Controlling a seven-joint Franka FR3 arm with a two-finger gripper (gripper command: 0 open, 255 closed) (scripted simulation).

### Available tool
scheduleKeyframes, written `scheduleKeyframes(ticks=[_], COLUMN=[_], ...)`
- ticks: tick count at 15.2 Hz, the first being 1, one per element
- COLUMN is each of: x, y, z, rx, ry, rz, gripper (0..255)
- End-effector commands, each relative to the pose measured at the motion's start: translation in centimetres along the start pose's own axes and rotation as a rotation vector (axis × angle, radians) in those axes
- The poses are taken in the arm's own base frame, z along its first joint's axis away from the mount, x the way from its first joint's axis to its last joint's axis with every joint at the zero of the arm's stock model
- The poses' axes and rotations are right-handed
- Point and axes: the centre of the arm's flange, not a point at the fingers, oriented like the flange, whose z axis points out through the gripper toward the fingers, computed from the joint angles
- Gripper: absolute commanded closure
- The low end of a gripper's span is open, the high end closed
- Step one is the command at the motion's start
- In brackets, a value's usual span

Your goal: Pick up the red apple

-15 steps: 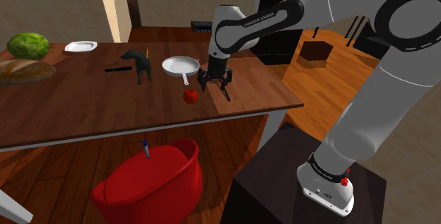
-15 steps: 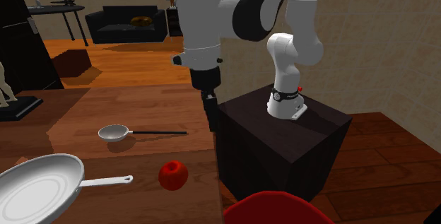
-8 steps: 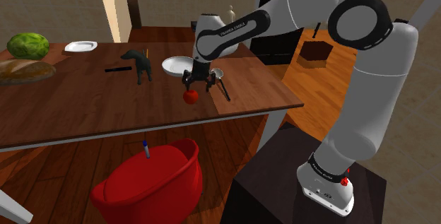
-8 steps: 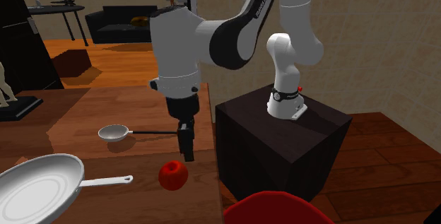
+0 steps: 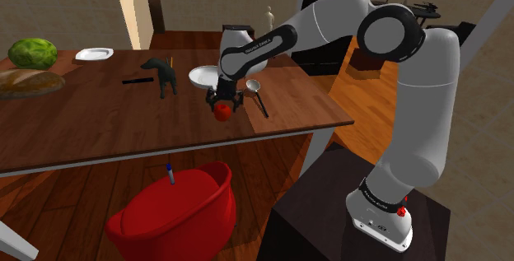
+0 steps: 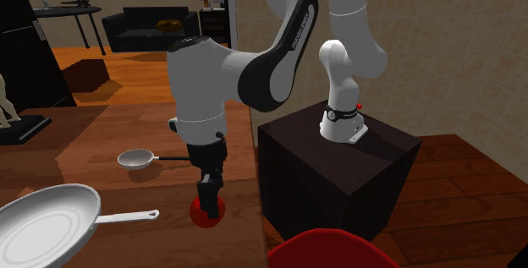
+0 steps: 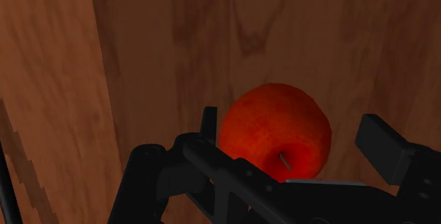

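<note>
1. The apple [image 5: 221,113] is sitting red on the wooden bench [image 5: 99,132], near the edge that is facing the stand [image 5: 329,210]. In the wrist view its stem is pointing up at the camera.
2. The end effector [image 5: 221,107] is hanging straight down over the apple with its fingers [image 7: 209,125] spread wide, one on each side of the fruit. One finger is sitting just beside the skin and the other is standing clear of it, so nothing is being gripped.
3. In the second exterior view the end effector [image 6: 208,194] is covering the top of the apple [image 6: 203,216], and the white arm is bending over the bench from the stand [image 6: 338,173].
4. In the shoulder view a white frying pan [image 5: 207,76] is lying near the apple at 11 o'clock. A small pan [image 5: 254,86] is lying at 2 o'clock, its dark handle running toward the bench edge.
5. In the second exterior view the small pan [image 6: 135,158] is lying at 10 o'clock of the apple. The frying pan [image 6: 46,224] is lying at 9 o'clock, its handle pointing toward the fruit.
6. In the shoulder view a black dog [image 5: 161,76] is standing at 10 o'clock, past the frying pan.
7. Well apart, around 10 o'clock, a white plate [image 5: 94,53], a green cabbage [image 5: 33,52] and a brown loaf [image 5: 29,82] are lying at the far end.
8. A red chair [image 5: 177,214] is standing on the floor at 7 o'clock, below the bench edge.
</note>
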Motion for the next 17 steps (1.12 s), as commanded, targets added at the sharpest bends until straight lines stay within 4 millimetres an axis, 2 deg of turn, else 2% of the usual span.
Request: scheduleKeyframes(ticks=[1,3,4,13,17], x=[-0.1,0.0,0.0,0.0,-0.1], y=[0.2,0.2,0.2,0.2,-0.1], z=[1.0,1.3,1.3,1.3,-0.8], rx=[0.000,0.000,0.000,0.000,0.000], ry=[0.000,0.000,0.000,0.000,0.000], rz=[0.000,0.000,0.000,0.000,0.000], gripper=[0,0,255,255,255])
